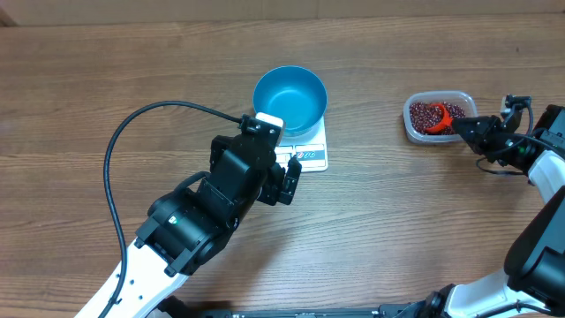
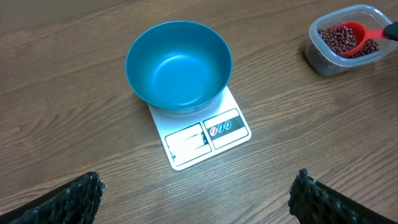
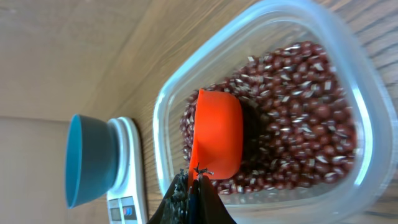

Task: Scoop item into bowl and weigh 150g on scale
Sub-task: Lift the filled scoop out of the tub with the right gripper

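We see the beans [image 3: 298, 137], small, glossy and maroon, heaped in a clear plastic tub [image 3: 365, 74] at the right of the tabletop [image 1: 106, 53]. They lie directly under the right jaws, which are clenched on a red scoop [image 3: 216, 140] whose cup sits among them. The bowl [image 1: 290, 97], deep, round and smooth blue, stands on the flat white scale [image 1: 313, 159], well apart from the tub, with only wood grain between. The left jaws stand wide and released, gripping nothing, near the scale's button edge.
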### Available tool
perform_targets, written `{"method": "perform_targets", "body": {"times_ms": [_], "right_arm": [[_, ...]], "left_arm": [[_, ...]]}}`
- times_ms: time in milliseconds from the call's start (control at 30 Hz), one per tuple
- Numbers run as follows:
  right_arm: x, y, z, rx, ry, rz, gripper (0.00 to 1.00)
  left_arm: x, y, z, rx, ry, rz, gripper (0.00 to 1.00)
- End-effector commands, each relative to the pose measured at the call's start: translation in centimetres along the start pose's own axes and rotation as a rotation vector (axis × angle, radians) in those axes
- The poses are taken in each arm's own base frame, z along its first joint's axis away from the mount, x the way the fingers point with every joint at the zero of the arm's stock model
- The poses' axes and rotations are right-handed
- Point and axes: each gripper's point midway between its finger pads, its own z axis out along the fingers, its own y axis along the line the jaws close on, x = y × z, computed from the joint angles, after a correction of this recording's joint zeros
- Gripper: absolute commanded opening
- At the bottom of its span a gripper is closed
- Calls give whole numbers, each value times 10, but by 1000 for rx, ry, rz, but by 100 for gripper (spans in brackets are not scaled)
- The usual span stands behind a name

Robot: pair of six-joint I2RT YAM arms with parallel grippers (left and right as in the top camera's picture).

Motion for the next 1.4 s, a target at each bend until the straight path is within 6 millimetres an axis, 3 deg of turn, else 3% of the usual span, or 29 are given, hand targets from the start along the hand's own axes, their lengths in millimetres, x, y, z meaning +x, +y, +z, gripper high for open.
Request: {"method": "perform_targets", "body": {"times_ms": [0,467,833,1100,1367], "right_arm": [[-1,9,-3,-70,1,5,4],[-16,-1,-34,-143,-69,105,4],[-14,19,-41,-271,-46,145,4],[-15,45,-50,-425,-12,181,4],[-9,62,-40,-467,40,187,4]], "left_arm": [[-6,1,-1,-2,-11,-28,99],[-6,1,-1,-2,-11,-28,99],[-6,1,-1,-2,-11,-28,99],[-6,1,-1,-2,-11,-28,99],[-6,1,-1,-2,-11,-28,99]]}}
